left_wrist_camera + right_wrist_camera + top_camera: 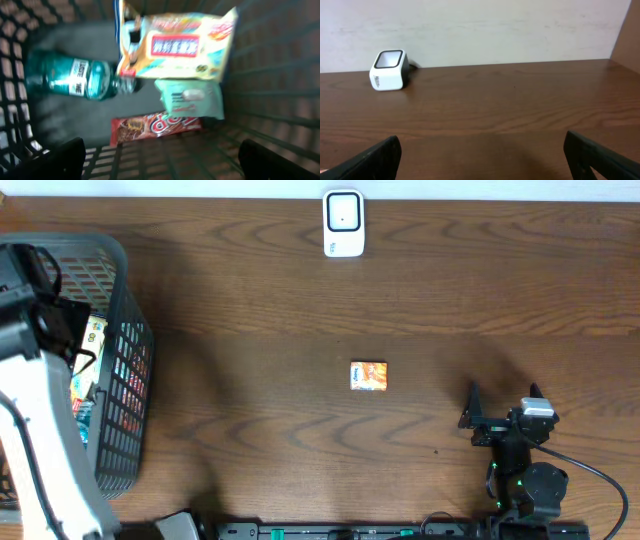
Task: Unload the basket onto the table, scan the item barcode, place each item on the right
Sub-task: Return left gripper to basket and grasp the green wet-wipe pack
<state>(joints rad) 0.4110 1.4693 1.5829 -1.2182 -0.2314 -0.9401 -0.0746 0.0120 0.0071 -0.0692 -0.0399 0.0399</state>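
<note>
From overhead, shows a small square orange packet (368,376) with a white strip along its left edge, lying flat mid-table (300,300), well apart from everything. Puts the white barcode scanner (343,223) at the far edge and a dark mesh basket (128,330) on the left, with the left arm (40,430) reaching down into it. Places the right gripper (500,415) near the front right, clear of the packet.

From the left wrist, looks into the basket at a teal bottle (80,80), a cream snack bag (180,47), a mint-green pack (192,100) and a red wrapped bar (155,127). Finds the left gripper (160,162) spread wide above them, holding nothing.

From the right wrist, faces the scanner across bare wood. Finds the right gripper's jaws fully parted and empty.
</note>
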